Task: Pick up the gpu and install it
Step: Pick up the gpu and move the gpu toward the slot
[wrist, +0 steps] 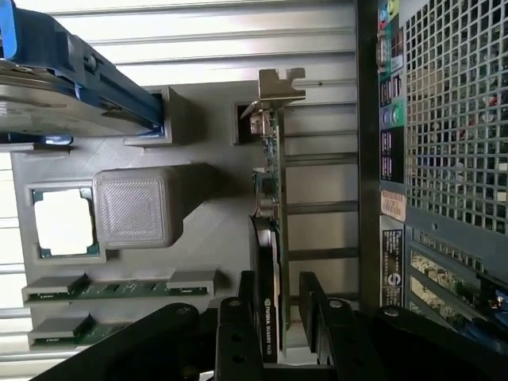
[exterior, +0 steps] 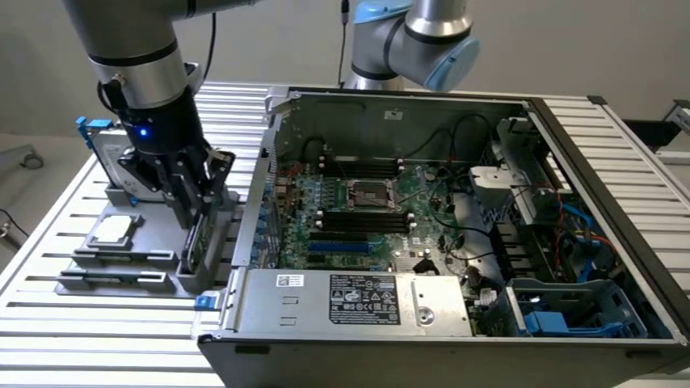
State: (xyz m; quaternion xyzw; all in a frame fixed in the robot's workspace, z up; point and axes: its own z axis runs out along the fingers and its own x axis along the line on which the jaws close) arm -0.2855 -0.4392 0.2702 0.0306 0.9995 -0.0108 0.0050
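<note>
Gripper [wrist: 278,279] fingers spread, straddling the gpu [wrist: 268,190], which stands on edge in the grey holder [wrist: 198,127] beside the computer case [exterior: 603,162]. Card's long axis lies along the finger faces, directly beneath the claw.

No wording can be read with certainty.

Exterior view, lower centre: the power supply [exterior: 270,311] carries a black rating label [exterior: 367,301] with white print and rows of marks. A white sticker [exterior: 291,280] sits at the label's upper left. Both are illegible.

Wrist view: the graphics card [wrist: 268,262] bears a small logo and a line of white print [wrist: 268,324] on its black shroud, too small to read. The back of the computer case [wrist: 444,119] holds a black label [wrist: 390,262] and a pale sticker [wrist: 392,205], both unreadable.
</note>
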